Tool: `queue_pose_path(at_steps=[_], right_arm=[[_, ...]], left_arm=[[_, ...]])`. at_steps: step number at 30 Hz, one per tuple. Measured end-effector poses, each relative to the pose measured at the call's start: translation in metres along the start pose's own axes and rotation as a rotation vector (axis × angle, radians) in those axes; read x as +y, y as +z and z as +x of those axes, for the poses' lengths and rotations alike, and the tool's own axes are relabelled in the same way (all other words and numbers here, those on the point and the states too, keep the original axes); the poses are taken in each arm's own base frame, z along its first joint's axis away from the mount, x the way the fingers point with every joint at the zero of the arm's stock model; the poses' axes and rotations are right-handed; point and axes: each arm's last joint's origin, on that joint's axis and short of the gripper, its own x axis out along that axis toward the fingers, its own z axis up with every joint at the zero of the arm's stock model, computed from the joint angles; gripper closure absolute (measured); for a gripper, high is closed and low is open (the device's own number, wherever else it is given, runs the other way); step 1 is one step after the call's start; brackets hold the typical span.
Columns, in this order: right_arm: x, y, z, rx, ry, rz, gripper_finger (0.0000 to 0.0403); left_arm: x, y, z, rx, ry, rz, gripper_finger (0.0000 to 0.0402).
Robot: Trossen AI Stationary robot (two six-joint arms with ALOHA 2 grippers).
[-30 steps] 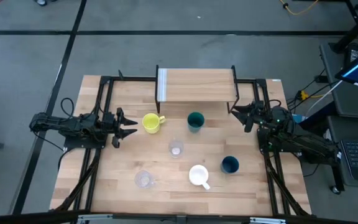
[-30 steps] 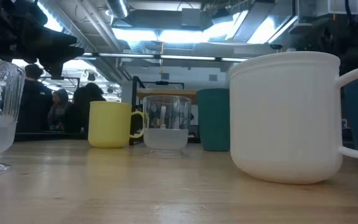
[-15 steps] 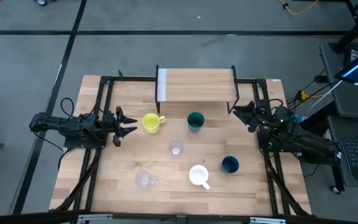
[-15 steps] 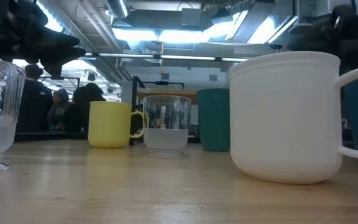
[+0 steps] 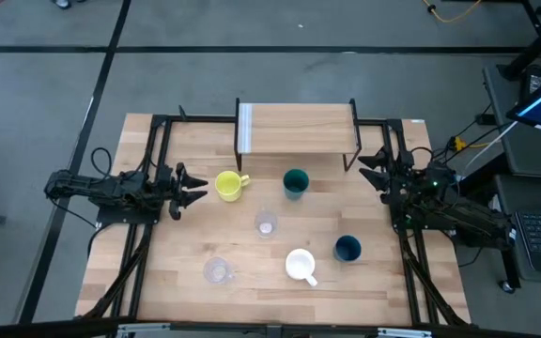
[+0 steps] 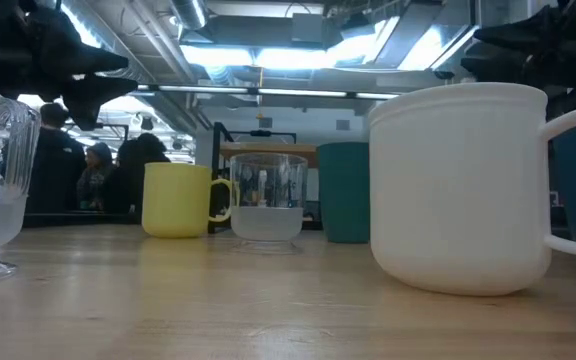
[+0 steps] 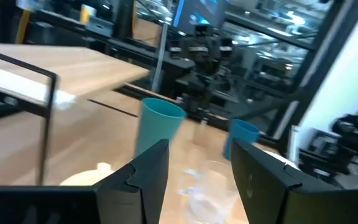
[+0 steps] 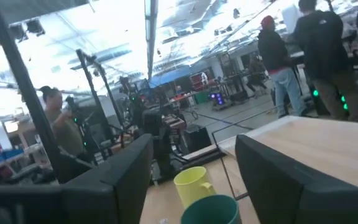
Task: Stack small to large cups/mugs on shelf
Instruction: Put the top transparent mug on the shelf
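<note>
Cups all sit on the tabletop; shelf (image 5: 296, 128) bare. Left gripper (image 5: 192, 190), fingers spread, hangs just beside the yellow mug (image 5: 228, 185); right gripper (image 5: 372, 167) also spread. Your risk: a finger nudging that mug into the teal-green cup (image 5: 295, 182).

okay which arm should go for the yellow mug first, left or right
Probably the left. The left gripper is open and sits just beside the yellow mug, while the right gripper is across the table near the shelf.
</note>
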Motion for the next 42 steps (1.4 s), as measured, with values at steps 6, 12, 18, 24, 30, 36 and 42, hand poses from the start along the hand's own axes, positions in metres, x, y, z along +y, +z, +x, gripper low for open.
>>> queue_pose_path(at_steps=[6,12,18,24,30,36,42], right_arm=[[0.0,0.0,0.0,0.0,-0.001,0.037,0.0129],[0.0,-0.001,0.0,0.005,-0.005,0.047,0.0128],[0.001,0.002,0.0,-0.024,0.011,0.199,0.0128],[0.01,0.018,-0.002,-0.129,0.134,0.138,0.0128],[0.019,0.038,0.001,-0.11,0.117,0.104,0.0128],[0.029,0.066,0.01,-0.076,0.064,0.044,0.0128],[0.038,0.087,0.024,-0.022,0.129,0.056,0.0128]], left_arm=[[0.0,0.0,0.0,0.0,0.001,0.028,0.0208],[0.002,0.001,0.0,-0.029,0.088,0.086,0.0207],[0.004,0.002,0.0,-0.046,0.131,0.089,0.0208],[-0.002,0.018,-0.003,-0.108,0.107,0.014,0.0208],[-0.011,0.051,-0.008,-0.053,0.158,0.036,0.0209],[-0.021,0.074,-0.002,0.012,0.183,0.06,0.0209],[-0.026,0.081,0.013,0.1,0.243,0.102,0.0209]])
